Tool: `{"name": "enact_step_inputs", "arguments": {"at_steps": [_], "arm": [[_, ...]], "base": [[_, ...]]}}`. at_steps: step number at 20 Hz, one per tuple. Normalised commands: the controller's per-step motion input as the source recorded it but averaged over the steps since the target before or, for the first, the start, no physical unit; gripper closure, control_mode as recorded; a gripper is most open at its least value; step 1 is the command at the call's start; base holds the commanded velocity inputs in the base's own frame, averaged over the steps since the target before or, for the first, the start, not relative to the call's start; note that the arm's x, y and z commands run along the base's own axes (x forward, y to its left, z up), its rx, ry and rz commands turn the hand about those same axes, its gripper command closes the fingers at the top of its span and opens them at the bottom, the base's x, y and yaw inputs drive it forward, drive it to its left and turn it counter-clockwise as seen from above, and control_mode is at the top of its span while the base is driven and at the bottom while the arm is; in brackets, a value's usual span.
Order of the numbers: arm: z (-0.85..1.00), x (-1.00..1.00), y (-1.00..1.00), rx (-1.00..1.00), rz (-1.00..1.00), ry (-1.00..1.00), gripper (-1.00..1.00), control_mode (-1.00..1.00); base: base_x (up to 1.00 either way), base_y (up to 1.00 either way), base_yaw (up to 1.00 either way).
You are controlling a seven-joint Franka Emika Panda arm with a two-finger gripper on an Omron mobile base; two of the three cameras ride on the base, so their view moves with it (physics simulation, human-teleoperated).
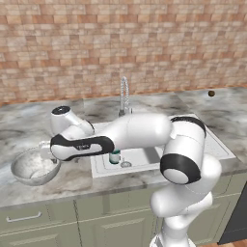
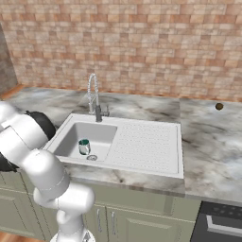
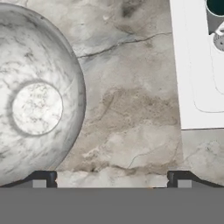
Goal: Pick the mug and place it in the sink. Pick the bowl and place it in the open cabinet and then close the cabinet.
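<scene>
The marbled grey-white bowl stands on the counter left of the sink. The hand view looks down into the bowl. My gripper is open above the bowl's right rim and the bare counter beside it, and holds nothing. The dark green mug stands upright in the basin near the drain, also seen from the other side as mug in the sink. The mug also peeks in at the hand view's top right. The open cabinet is out of view.
A chrome spring faucet rises behind the basin. A small brown object lies on the counter far right. Sage-green drawer fronts and doors run under the counter. The brick wall closes off the back.
</scene>
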Motion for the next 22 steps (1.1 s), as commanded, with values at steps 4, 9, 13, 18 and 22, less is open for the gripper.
{"name": "enact_step_inputs", "arguments": {"at_steps": [4,9,13,18,22], "arm": [[-0.19,0.14,0.04,0.00,0.00,-0.03,-1.00,-1.00],[0.00,0.22,0.22,0.00,0.00,0.00,-1.00,-1.00],[0.00,0.18,0.26,0.00,0.00,0.00,-1.00,-1.00],[-0.04,0.04,0.12,0.00,0.00,0.00,-1.00,-1.00],[-0.11,0.00,0.10,0.00,0.00,-0.05,-1.00,-1.00]], "base": [[0.00,0.00,0.00],[0.00,0.00,0.00],[0.00,0.00,0.00],[0.00,0.00,0.00],[0.00,0.00,0.00]]}}
